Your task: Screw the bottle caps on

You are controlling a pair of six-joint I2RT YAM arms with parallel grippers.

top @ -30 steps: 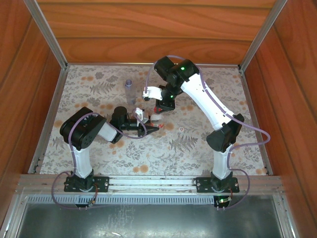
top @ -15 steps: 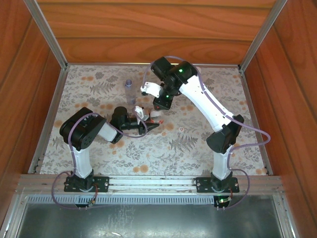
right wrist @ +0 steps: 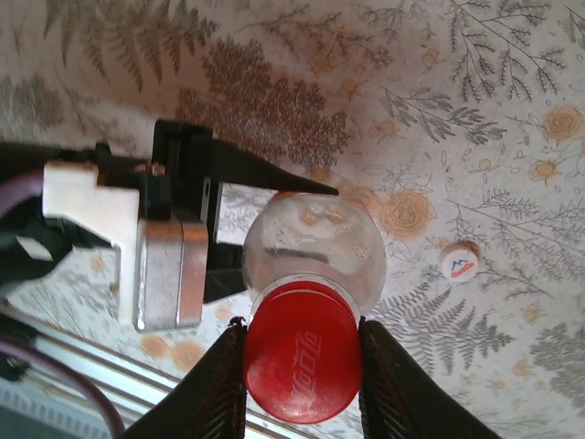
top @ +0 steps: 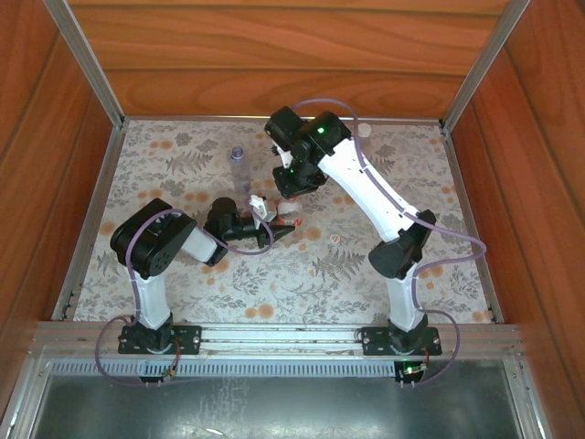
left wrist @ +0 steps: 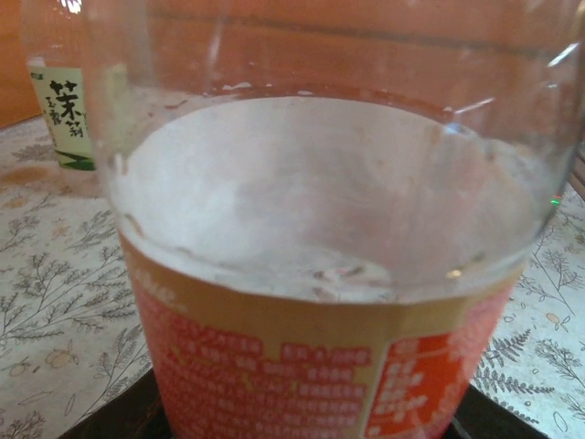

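right claw [right wrist: 302, 369] clamped on red cap [right wrist: 298, 352]; bottle [right wrist: 315, 242] sits right beneath its fingertips; left claw [top: 277, 230] pinches the bottle's labelled body; probably thin, light, slick plastic; squeeze gently, hold cap by rim

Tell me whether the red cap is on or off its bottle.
On, apparently: the red cap covers the mouth of the bottle, clamped in the right gripper. Tightness: cannot tell.

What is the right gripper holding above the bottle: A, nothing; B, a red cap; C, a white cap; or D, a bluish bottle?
B: in the right wrist view the right gripper has its fingers closed on either side of the red cap, which sits at the top of the bottle.
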